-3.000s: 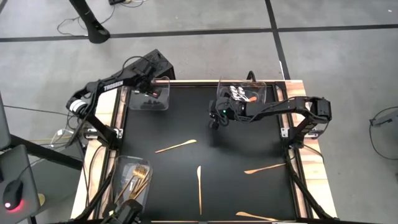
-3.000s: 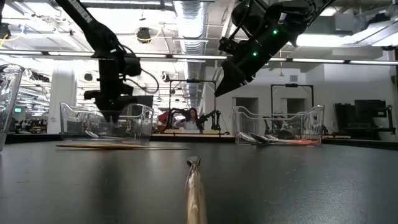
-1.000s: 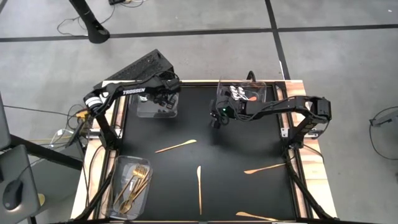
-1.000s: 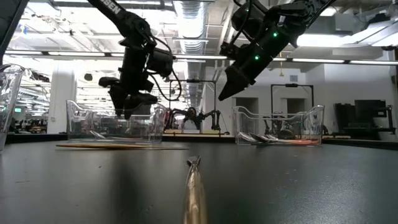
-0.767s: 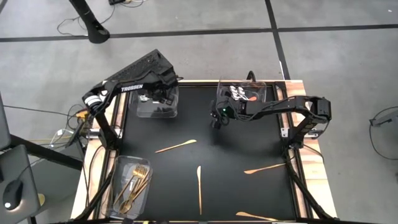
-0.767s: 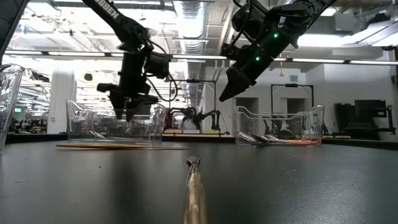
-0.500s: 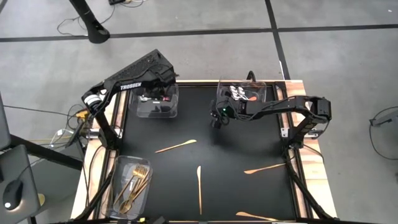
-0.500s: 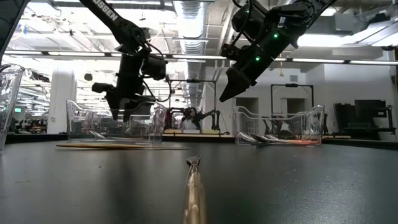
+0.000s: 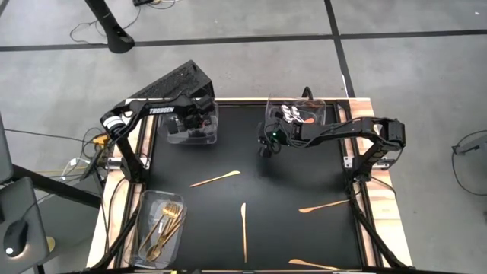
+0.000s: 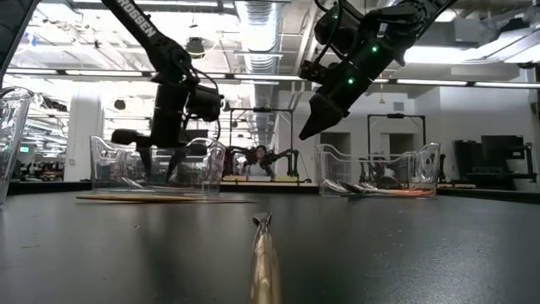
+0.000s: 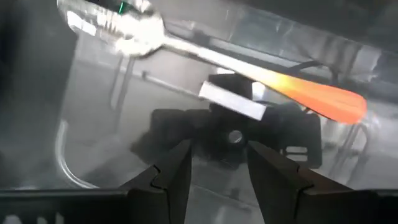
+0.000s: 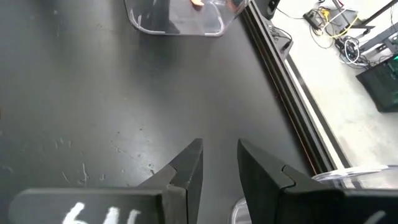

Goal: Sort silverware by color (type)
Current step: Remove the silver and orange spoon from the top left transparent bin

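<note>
Black matting under me, my left gripper [image 11: 217, 168] hangs with parted, empty fingers over the fork [image 11: 205, 62] in the rear-left tray [image 9: 190, 128]: light, stiff, slick, best pinched mid-handle; my right gripper [image 12: 219, 163] waits, open.

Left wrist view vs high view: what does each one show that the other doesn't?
Left wrist only: up close, a fork with a silver head and an orange handle lying in a clear tray, just beyond the left gripper, whose fingers stand apart.

High only: the right gripper above the black mat, gold utensils lying loose on the mat, and a tray of gold forks at the near left corner.

Both: the clear tray under the left gripper.
</note>
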`<action>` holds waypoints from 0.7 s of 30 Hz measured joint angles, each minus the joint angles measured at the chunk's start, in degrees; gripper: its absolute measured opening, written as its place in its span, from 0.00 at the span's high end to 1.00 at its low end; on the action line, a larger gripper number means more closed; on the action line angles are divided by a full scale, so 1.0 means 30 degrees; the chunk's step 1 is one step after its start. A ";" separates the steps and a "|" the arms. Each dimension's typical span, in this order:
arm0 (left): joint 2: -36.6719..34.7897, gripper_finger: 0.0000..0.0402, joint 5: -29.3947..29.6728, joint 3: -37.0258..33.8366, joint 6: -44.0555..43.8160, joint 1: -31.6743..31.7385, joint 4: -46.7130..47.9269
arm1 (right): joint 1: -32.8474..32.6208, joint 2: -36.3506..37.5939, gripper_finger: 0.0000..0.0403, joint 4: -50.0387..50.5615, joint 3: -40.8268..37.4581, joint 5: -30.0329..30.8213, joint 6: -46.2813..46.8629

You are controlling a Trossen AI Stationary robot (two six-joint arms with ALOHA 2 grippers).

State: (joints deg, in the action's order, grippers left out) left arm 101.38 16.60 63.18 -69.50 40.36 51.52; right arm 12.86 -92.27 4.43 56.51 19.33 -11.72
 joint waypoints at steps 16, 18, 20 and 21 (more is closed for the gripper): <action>0.0000 0.65 0.3482 -0.0525 -0.6579 0.0029 -0.2384 | 0.0433 0.0000 0.70 -0.0333 -0.0015 0.0000 -0.1151; 0.0000 0.65 0.4402 -0.0525 -0.7150 0.0029 -0.2453 | 0.0511 0.0000 0.70 -0.0496 -0.0022 0.0000 -0.1267; 0.0000 0.65 0.4893 -0.0525 -0.7701 -0.0058 -0.2522 | 0.0524 0.0000 0.70 -0.0677 -0.0022 0.0000 -0.1321; 0.0000 0.65 0.5056 -0.0525 -0.7797 -0.0077 -0.2522 | 0.0531 0.0000 0.70 -0.0721 -0.0022 0.0000 -0.1337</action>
State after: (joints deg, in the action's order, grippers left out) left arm 101.38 31.77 61.60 -92.90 40.13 43.96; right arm 14.45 -92.27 2.27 56.45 19.33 -15.73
